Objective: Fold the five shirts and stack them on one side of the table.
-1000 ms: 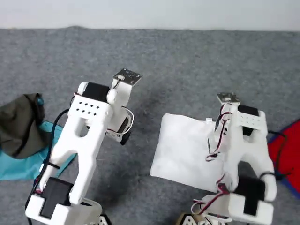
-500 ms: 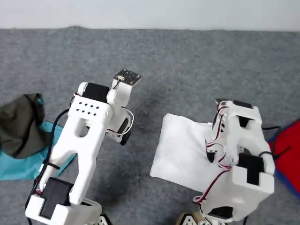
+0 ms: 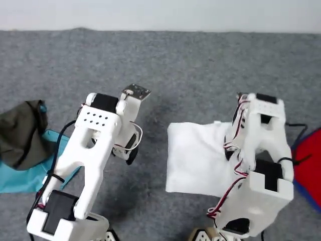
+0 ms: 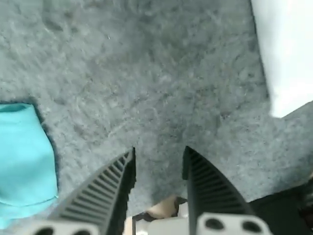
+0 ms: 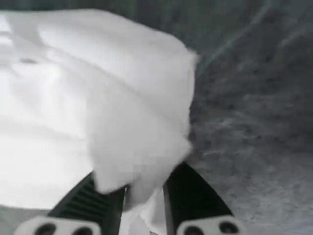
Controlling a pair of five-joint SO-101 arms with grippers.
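Observation:
A white shirt (image 3: pixel 198 158) lies folded on the grey table between the two arms. My right gripper (image 5: pixel 144 193) is shut on the white shirt (image 5: pixel 98 107), with a fold of cloth bunched between its black fingers (image 5: pixel 190 198); the right arm (image 3: pixel 258 145) stands over the shirt's right edge. My left gripper (image 4: pixel 157 164) hangs open over bare grey felt, left of the white shirt's corner (image 4: pixel 283 54). A teal shirt (image 3: pixel 30 170) and an olive shirt (image 3: pixel 20 133) lie at the far left. A red shirt (image 3: pixel 307 163) lies at the right edge.
The left arm (image 3: pixel 93 150) stands between the teal shirt (image 4: pixel 22 156) and the white one. The grey felt table (image 3: pixel 190 70) runs back to a white wall. A blue edge (image 3: pixel 308 193) shows beneath the red shirt.
The right arm has moved a little and shut its gripper on the white shirt's edge, and the shirt has shifted and squared up. The left arm has dipped slightly.

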